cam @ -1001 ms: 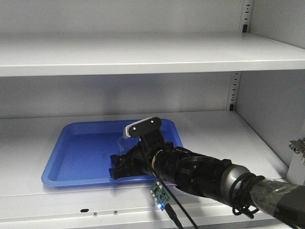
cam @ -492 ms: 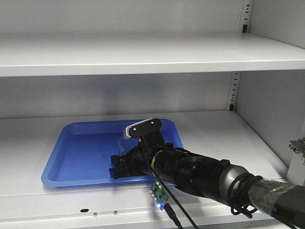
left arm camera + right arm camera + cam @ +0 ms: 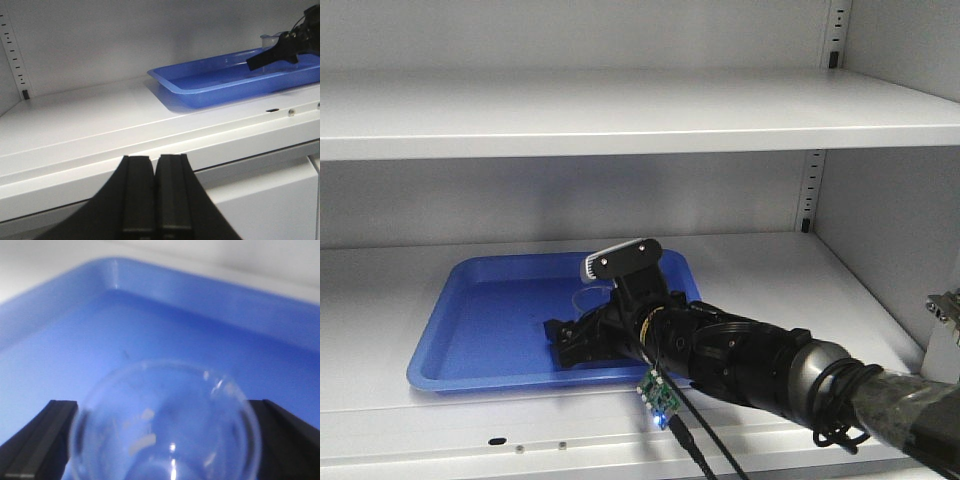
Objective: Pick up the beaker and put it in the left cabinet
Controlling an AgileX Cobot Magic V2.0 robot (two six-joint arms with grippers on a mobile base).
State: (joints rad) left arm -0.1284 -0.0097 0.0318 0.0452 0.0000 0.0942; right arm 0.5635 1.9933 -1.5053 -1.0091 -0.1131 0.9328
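The beaker (image 3: 592, 298), small clear glass with a flared rim, stands upright between the fingers of my right gripper (image 3: 570, 340), low inside a blue tray (image 3: 470, 330) on the middle shelf of the left cabinet (image 3: 770, 270). In the right wrist view the beaker (image 3: 165, 425) fills the gap, with a black finger (image 3: 45, 435) against each side. My right gripper (image 3: 165, 412) is shut on it. I cannot tell whether its base touches the tray floor (image 3: 200, 340). My left gripper (image 3: 155, 162) is shut and empty, below the shelf's front edge (image 3: 75, 150). From there the beaker (image 3: 270, 39) shows at far right.
The tray has raised rims all round (image 3: 200, 92). An upper shelf (image 3: 620, 110) hangs above. The cabinet's right wall (image 3: 900, 230) and a slotted strip (image 3: 810, 190) bound the space. A small green circuit board (image 3: 655, 405) and cables hang from the right arm.
My right arm has hardly moved, with the beaker still between its fingers. The left gripper has no earlier frame.
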